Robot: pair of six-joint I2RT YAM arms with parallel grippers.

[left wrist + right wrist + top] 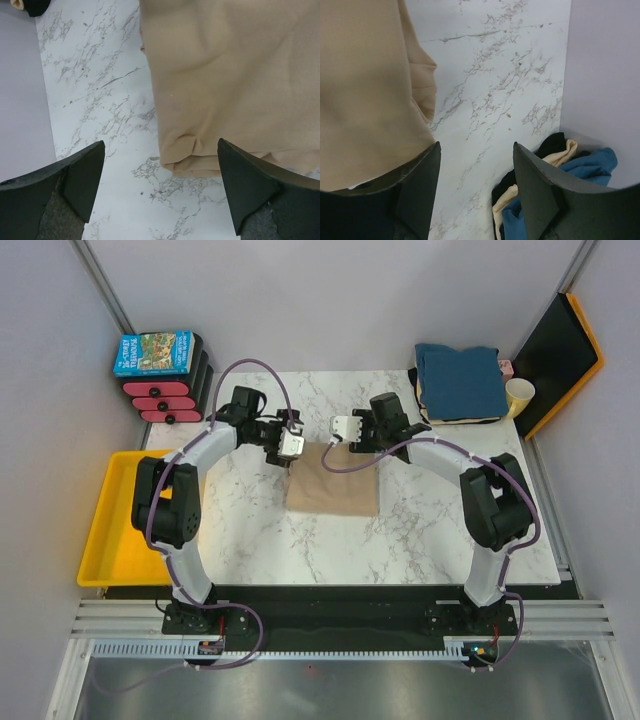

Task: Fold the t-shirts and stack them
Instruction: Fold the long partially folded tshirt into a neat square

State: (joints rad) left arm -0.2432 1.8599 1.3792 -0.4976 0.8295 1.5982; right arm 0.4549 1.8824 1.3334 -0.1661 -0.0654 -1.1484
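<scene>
Mid-surface, folded into a flat rectangle, softly creased at one corner: tan-beige t-shirt (332, 485). Well apart, stacked at the far right corner: teal-blue t-shirt (460, 380) folded on top, with edges of a cream t-shirt (560, 156) and a dark t-shirt (547, 146) showing beneath.

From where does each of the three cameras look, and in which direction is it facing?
Top external: above and behind, facing down on the marble table; both arms show.
Left wrist: on the left arm, facing down; open left fingers over the tan t-shirt.
Right wrist: on the right arm, facing down; open right fingers, stacked t-shirts beyond.
Shared: all three see the tan t-shirt.
</scene>
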